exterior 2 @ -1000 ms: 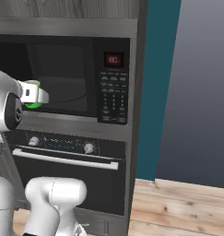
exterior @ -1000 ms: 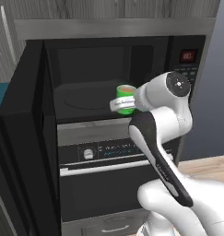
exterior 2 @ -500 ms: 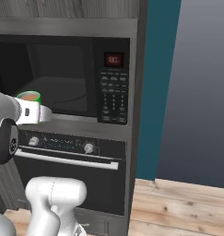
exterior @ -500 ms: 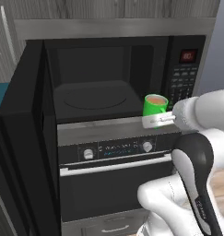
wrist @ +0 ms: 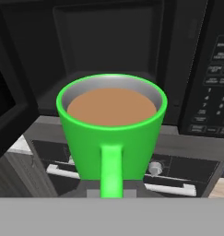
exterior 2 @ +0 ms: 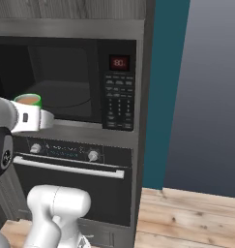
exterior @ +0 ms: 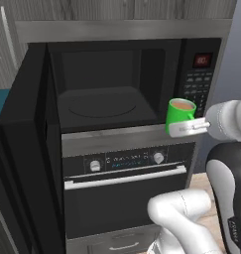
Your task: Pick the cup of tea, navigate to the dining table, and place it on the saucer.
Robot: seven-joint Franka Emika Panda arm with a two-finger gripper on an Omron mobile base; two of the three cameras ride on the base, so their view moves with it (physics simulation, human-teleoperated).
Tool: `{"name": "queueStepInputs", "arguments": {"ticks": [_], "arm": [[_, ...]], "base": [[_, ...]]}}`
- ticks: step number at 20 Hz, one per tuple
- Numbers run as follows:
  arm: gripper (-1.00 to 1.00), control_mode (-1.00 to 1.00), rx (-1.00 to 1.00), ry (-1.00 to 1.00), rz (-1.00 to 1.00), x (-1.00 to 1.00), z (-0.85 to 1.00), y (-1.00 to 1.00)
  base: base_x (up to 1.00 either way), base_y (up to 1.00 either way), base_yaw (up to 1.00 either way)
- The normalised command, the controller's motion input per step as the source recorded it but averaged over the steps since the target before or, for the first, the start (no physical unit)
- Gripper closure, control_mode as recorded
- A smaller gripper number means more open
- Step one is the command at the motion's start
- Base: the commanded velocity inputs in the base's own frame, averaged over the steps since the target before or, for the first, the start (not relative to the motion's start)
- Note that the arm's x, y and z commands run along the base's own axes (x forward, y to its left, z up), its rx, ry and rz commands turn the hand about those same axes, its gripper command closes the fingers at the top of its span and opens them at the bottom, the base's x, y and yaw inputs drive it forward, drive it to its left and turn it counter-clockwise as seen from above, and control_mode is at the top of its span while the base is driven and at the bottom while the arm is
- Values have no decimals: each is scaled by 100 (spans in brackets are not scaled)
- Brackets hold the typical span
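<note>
The gripper [exterior: 184,130] is clamped on the cup of tea [exterior: 180,115], holding it upright in the air just outside the open microwave [exterior: 117,84], in front of the lower right corner of its cavity and above the oven [exterior: 124,193] below. In the hand view the cup [wrist: 111,131] faces the camera with its handle turned straight toward the hand, the grey fingers [wrist: 92,190] closed at the handle's base, and the brown tea sits level below the rim — nothing spilled that can be seen.

From the left base view the arm comes up from the lower right, bends at a white elbow low in front of the oven door, rises through a dark forearm at the right edge and ends in a rounded white wrist at cup height; the hand reaches out leftward and roughly level from that wrist to the cup. In the right base view the same hand [exterior 2: 34,120] extends rightward from the left edge, with the cup [exterior 2: 28,100] showing only its green rim and tea surface above the white body of the hand.

The microwave door [exterior: 28,149] stands swung open to the left, and the round turntable [exterior: 101,105] inside is bare. The keypad [exterior 2: 118,99] and its red display [exterior 2: 119,62] lie to the right of the cup. The oven's two knobs [exterior: 158,158] and long handle [exterior: 124,177] sit directly beneath — the cup hangs above the control strip, touching none of it.
</note>
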Motion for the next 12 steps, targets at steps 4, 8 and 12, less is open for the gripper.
{"name": "queueStepInputs", "arguments": {"ticks": [4,8,12], "arm": [[100,-100,0,0,0,0,0,0],[100,100,0,0,0,0,0,0],[100,100,0,0,0,0,0,0]], "base": [[0,0,0],[-4,0,0],[-66,-3,-13]]}}
